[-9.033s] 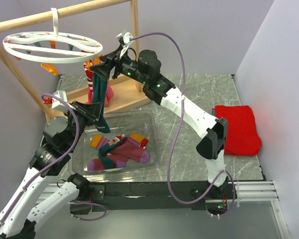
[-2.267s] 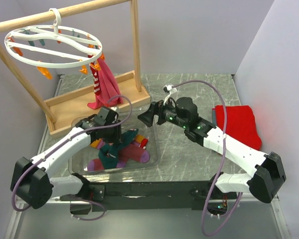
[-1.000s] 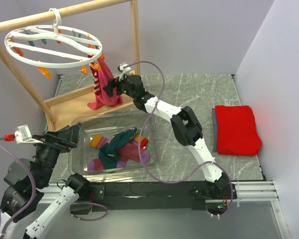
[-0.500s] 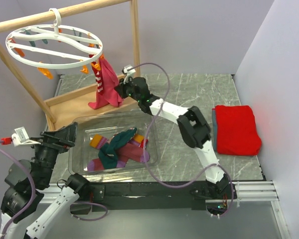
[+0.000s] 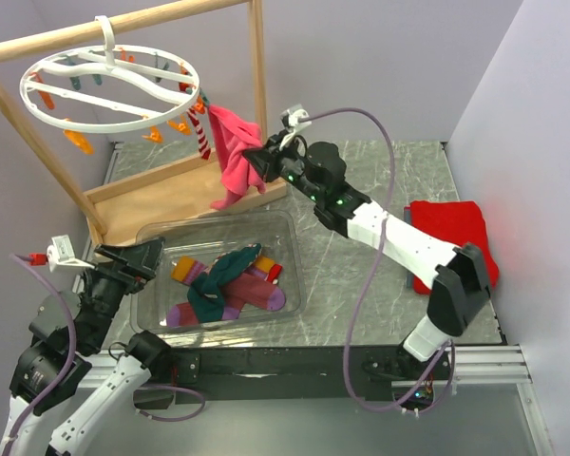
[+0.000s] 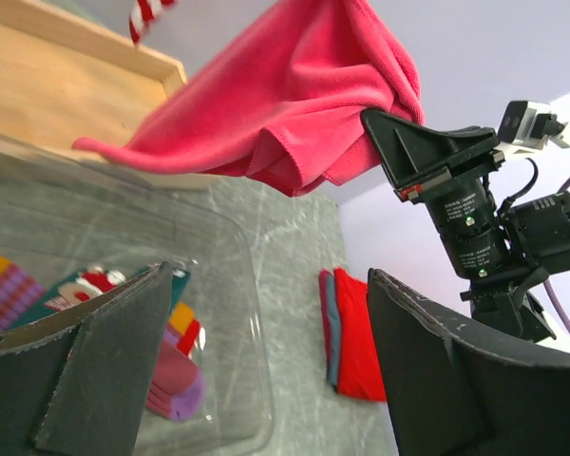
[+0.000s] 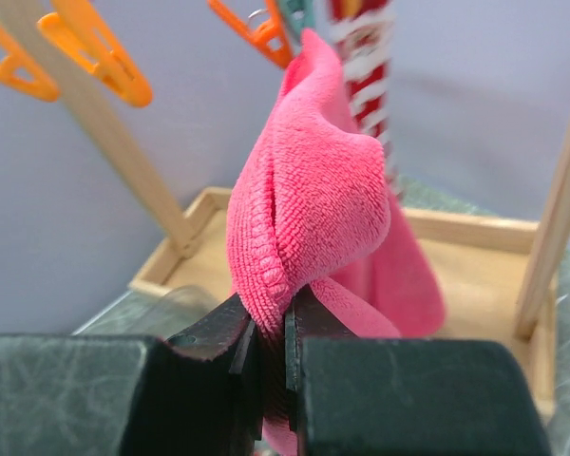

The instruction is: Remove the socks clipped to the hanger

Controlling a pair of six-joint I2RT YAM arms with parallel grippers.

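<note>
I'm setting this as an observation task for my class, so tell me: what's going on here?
The right gripper is shut on the pink cloth, holding it stretched sideways while its top end looks clipped to the white hanger. A red-and-white striped sock hangs beside it. The left gripper is open and holds nothing, beside the clear tray, where several socks lie in a pile.
</note>
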